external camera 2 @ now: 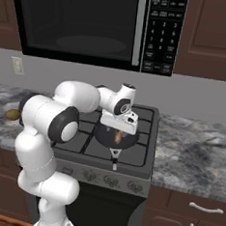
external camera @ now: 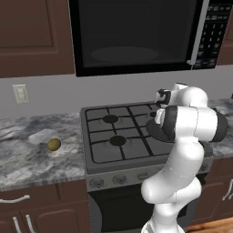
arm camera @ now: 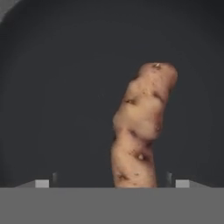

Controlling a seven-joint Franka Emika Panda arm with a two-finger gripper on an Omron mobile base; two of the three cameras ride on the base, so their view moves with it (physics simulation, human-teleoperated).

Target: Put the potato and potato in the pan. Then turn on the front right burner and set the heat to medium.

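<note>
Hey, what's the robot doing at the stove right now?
The arm is reaching over the pan on the stove's front right burner, its gripper open just above it. The elongated orange-brown potato lies between the spread fingers against the dark pan floor, apparently just let go. The round olive-yellow potato sits on the counter left of the stove.

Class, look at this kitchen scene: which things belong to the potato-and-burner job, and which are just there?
Part of the job:
- elongated orange-brown potato, in the pan
- round olive-yellow potato, on the counter left of the stove
- pan, on the front right burner
- stove knobs
- pincer, open over the pan

Just there:
- microwave
- wall outlet
- cabinets
</note>
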